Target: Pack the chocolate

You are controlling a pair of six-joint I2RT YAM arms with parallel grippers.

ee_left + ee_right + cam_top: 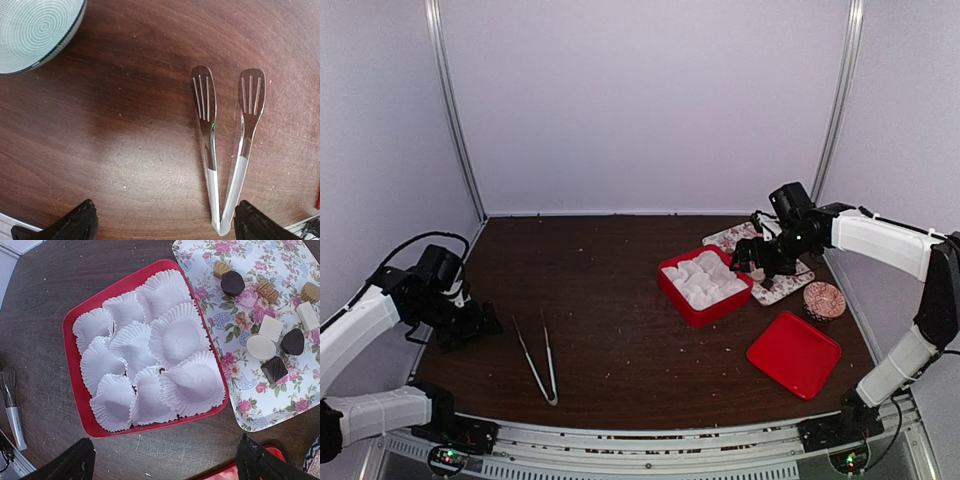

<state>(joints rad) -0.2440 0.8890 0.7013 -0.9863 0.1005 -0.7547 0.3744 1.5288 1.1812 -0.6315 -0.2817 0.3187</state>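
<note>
The chocolate (274, 369) lies as several small pieces, dark, tan and white, on a flowered tray (260, 260) to the right of a red box (70, 365). The box is filled with empty white paper cups (180, 337). My right gripper (162, 460) hovers open above the box's near edge with nothing between its fingers; the top view shows it (760, 265) over the box (705, 287) and tray (730, 238). At the table's left my left gripper (162, 225) hangs open and empty above bare wood, just beside the joined end of metal tongs (210, 150).
The tongs (537, 360) lie left of centre near the front. A red lid (794, 353) rests at the front right, with a round patterned bowl (824, 300) behind it. A striped bowl (35, 30) sits beyond the left gripper. White walls close in the table.
</note>
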